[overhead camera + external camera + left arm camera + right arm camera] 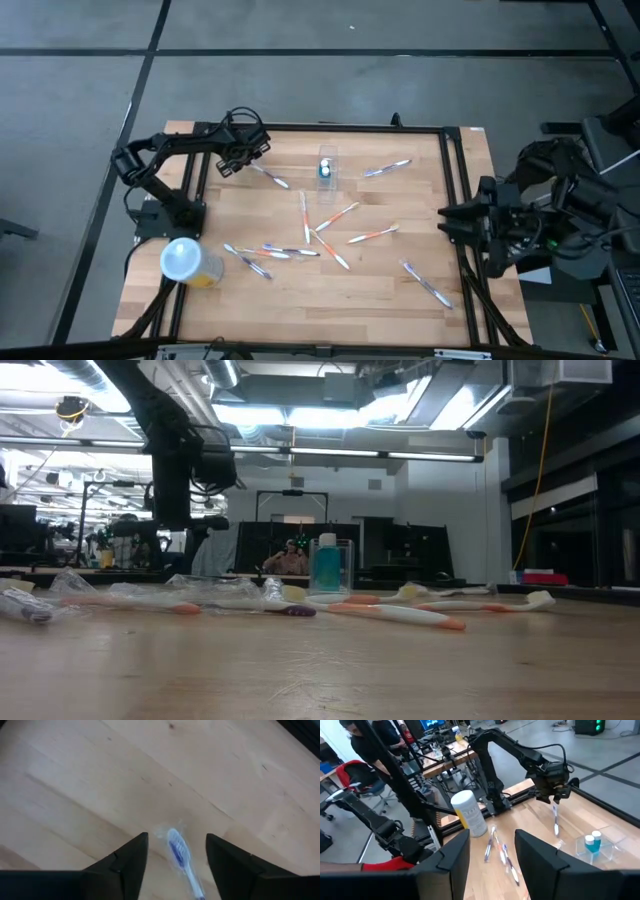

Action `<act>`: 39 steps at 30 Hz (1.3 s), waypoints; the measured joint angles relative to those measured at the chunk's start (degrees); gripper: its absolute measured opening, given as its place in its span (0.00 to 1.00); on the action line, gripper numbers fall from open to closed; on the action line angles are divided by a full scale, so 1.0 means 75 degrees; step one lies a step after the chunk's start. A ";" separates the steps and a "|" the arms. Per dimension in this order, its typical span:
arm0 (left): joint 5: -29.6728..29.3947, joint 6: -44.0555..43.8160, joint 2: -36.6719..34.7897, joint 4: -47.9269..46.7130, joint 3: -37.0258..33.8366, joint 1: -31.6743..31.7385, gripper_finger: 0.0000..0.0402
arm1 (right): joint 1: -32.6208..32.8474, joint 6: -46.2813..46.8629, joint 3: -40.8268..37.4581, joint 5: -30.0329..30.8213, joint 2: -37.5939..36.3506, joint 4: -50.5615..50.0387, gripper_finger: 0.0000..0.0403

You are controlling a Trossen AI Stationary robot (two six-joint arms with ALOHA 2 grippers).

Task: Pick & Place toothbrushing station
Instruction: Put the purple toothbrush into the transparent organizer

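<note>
The left gripper (243,153) hovers over the far left part of the wooden table (420,230), fingers (131,862) apart and pointing down at a blue-headed toothbrush (181,856) that lies on the wood between them, untouched. The toothbrushing station (327,165), a small clear holder with two white-capped bottles of blue liquid inside, stands upright near the table's far edge, to the right of that gripper and well apart from it. Other toothbrushes (340,216) lie scattered across the middle of the table. A yellow tub (190,264) with a pale lid stands at the near left. The right gripper (448,217) is moving at the right edge, fingers (451,860) apart and empty.
</note>
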 joint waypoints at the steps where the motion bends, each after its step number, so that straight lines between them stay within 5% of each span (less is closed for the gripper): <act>1: 0.0029 0.0080 0.0000 0.0034 0.0000 0.0036 0.45 | 0.0030 -0.0007 0.0000 0.0043 0.0043 0.0044 0.40; 8: 0.0134 0.0377 0.0037 0.0184 0.0000 0.0048 0.23 | 0.0461 -0.0297 0.0000 0.0652 0.0103 0.0639 0.40; 17: 0.0538 0.0710 0.0777 0.0511 0.0000 -0.0147 0.19 | 0.0830 -0.1667 0.0000 0.1365 0.0103 0.2002 0.40; 21: 0.0479 0.0985 0.0840 0.1083 0.0006 -0.0405 0.08 | 0.0840 -0.2204 0.0002 0.1466 0.0103 0.2528 0.40; 33: -0.0006 0.1868 -0.0814 0.1927 -0.0003 -0.0856 0.01 | 0.1180 -0.3342 0.0003 0.2325 0.0141 0.3323 0.40; 39: -0.1302 0.3779 -0.1799 0.4199 -0.0003 -0.2050 0.01 | 0.1375 -0.3682 0.0003 0.3077 0.0209 0.3373 0.40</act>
